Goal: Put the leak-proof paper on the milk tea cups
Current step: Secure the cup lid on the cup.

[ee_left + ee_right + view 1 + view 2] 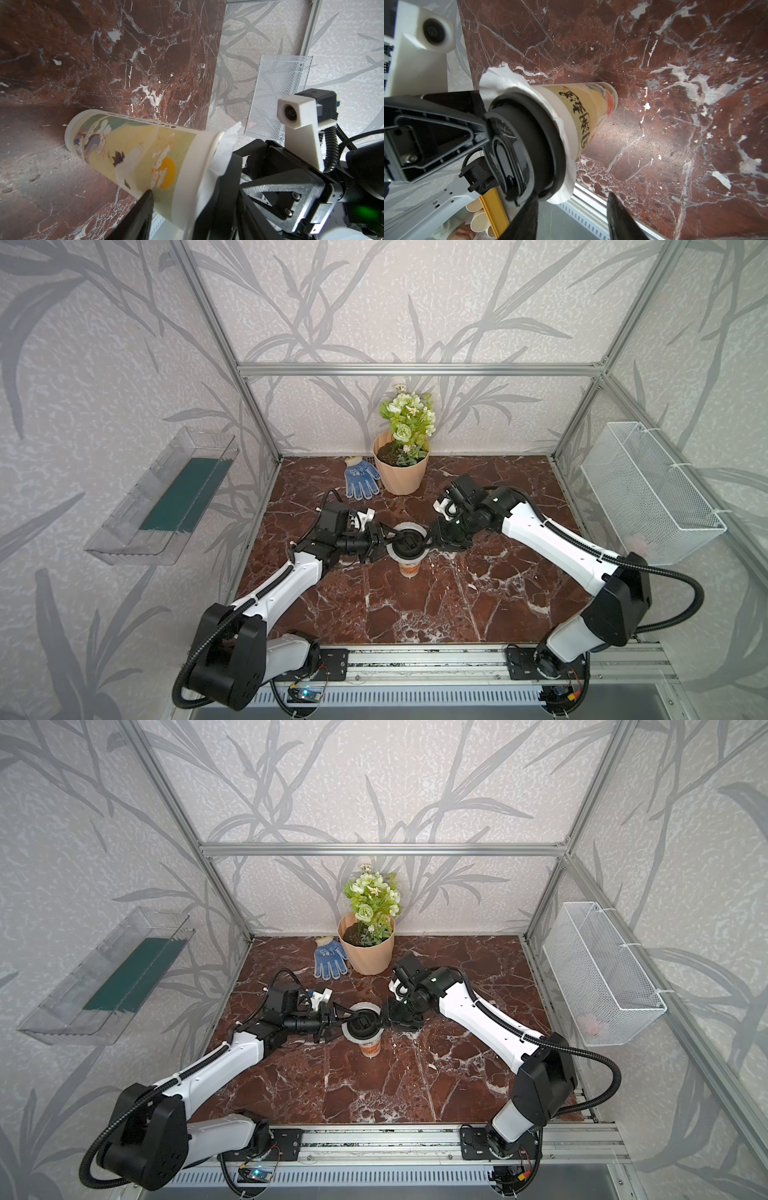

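Right end effector (572, 196) spread by lid (529, 145), left end effector (388, 547) unclear; paper (500, 83) covers cup (581, 108) mouth under lid; seemingly only withdrawal left.

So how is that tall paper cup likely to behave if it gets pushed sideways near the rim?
The cup is tall and narrows toward its base, so it would probably tip rather than slide. Being paper, it is likely light unless filled, and its wall soft. The black lid over the leak-proof paper may stiffen the rim.
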Action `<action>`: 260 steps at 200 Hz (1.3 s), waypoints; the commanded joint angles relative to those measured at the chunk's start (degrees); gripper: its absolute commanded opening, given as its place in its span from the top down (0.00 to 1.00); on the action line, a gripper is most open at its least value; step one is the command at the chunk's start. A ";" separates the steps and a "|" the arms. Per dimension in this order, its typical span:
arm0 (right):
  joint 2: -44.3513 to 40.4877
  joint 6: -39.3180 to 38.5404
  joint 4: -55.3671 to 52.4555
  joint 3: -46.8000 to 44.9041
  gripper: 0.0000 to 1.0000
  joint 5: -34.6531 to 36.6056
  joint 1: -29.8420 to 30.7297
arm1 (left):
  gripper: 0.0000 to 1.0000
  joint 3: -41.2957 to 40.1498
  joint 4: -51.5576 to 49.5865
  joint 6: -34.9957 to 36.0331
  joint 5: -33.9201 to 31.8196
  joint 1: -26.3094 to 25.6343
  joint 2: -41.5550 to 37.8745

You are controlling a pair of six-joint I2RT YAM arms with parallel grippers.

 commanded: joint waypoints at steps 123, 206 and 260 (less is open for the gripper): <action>1.31 0.24 2.91 -2.64 0.54 -0.37 -1.37 | 0.40 0.83 0.06 -1.19 -0.40 -0.41 1.24; 1.25 0.22 2.43 -2.41 0.54 -0.19 -1.37 | 0.36 2.00 1.85 -1.81 0.53 -0.41 0.35; 0.98 0.31 2.27 -2.31 0.53 -0.10 -1.37 | 0.33 2.15 -0.13 -0.96 0.03 -0.24 -0.96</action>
